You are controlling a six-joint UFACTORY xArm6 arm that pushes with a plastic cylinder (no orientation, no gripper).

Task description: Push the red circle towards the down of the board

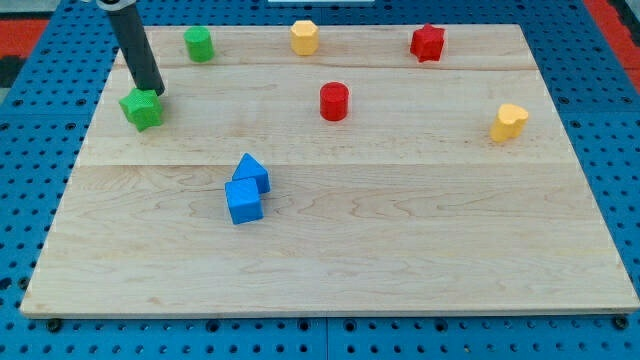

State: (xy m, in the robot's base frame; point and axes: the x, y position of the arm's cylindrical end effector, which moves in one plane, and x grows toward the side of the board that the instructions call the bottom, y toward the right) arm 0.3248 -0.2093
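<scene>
Wood is making up the pale board (330,250), and I am placing everything from the red circle (334,101), which is standing upright a little above the board's middle, well clear of every other block. I am carrying no hand and gripping nothing, only a straight dark rod (137,50). My tip (157,92) is sitting far to the view's left of the red circle, touching or all but touching the top right edge of a green star-shaped block (142,108). Up and to the view's left of the circle a green cylinder (199,43) is standing near the top edge. Just above the circle a yellow hexagon-like block (304,37) is resting. Up and to the view's right a red star-shaped block (428,42) is lying. Far right of the circle a yellow block (509,121) is sitting, its shape hard to make out. Below and to the view's left, a blue pointed block (252,172) and a blue cube (243,201) are touching each other.
</scene>
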